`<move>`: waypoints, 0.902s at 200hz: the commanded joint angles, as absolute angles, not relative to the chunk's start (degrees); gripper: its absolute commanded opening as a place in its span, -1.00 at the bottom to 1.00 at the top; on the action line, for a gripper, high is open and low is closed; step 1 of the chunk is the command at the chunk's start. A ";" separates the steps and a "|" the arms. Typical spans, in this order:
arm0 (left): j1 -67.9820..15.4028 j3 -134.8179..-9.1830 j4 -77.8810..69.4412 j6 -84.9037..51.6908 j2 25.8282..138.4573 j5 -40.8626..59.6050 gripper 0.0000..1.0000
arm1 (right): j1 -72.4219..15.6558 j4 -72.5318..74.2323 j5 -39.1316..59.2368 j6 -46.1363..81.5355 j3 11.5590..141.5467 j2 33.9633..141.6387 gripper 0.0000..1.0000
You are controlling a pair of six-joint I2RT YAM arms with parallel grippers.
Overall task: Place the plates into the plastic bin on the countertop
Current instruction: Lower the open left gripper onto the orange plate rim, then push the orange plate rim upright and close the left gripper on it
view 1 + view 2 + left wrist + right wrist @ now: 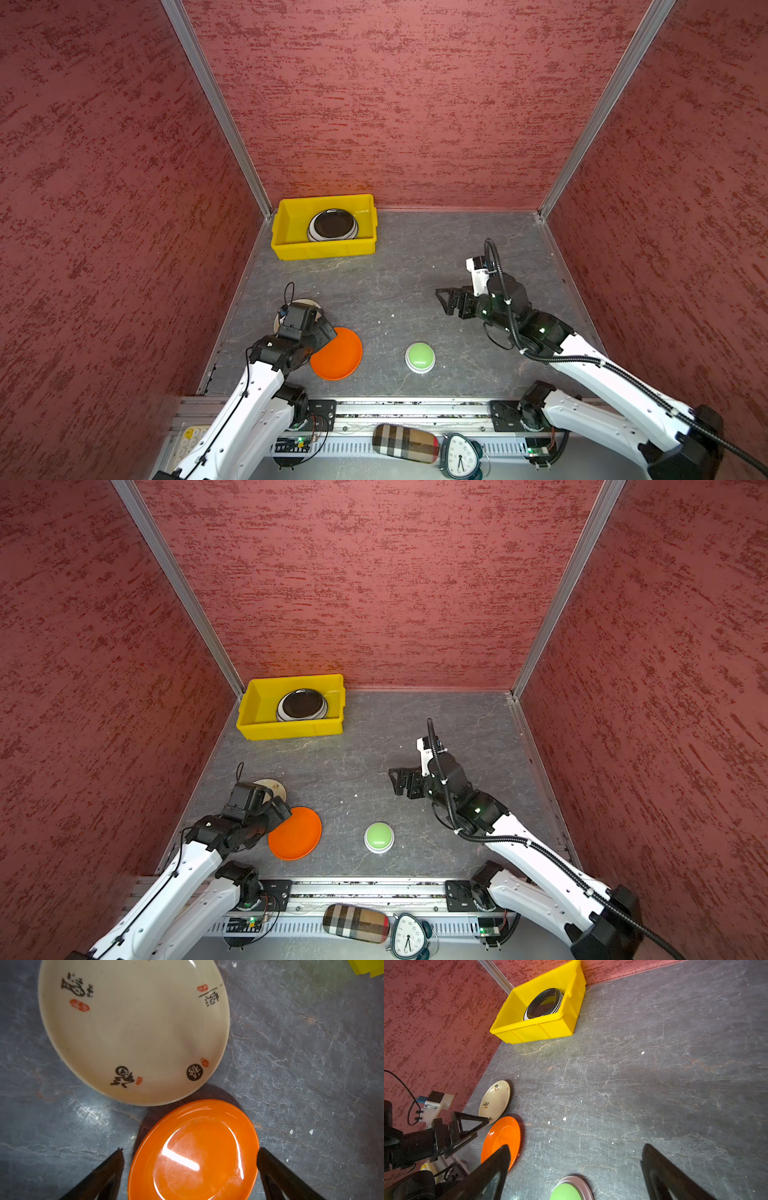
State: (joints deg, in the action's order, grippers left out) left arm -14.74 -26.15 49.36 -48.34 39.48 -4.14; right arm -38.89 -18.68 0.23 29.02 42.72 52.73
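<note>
A: Plates first. Where do we find them?

B: We note a stack of plates point(311, 235) inside the plastic bin point(324, 248), toward its right end, with the black plate point(333, 223) on top. The bin stands on the countertop point(395, 282) in the far left corner.

A: And outside it?

B: Two lie on the countertop, left side. The orange plate point(341, 355) is nearer. The cream plate point(133, 1028), with dark characters and red seals, is just beyond it. Their rims are close; we cannot tell whether they touch.

A: Claws?

B: The left gripper point(190, 1150) hangs over the orange plate, fingers spread wide with the plate's end between them, gripping nothing. The right gripper point(576, 1146) is also spread wide and empty, above bare countertop and well apart from the plates. The green button point(420, 356) sits between the arms.
</note>
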 commanded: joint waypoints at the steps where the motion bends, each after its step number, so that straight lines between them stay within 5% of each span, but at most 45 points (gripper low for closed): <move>1: -14.68 -24.55 45.47 -49.41 39.92 -2.65 0.98 | -38.45 -18.62 0.36 27.80 45.16 52.60 0.97; 55: -14.34 -21.12 40.57 -49.38 42.42 -0.24 0.91 | -38.30 -18.73 0.53 27.51 45.87 53.88 0.97; 180: -15.76 -17.12 28.66 -49.84 48.98 5.52 0.24 | -37.97 -20.40 -1.27 26.93 46.21 53.48 0.97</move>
State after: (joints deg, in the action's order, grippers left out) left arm -14.90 -18.70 29.93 -49.25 48.75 4.23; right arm -38.46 -19.79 -0.08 27.99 44.62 53.98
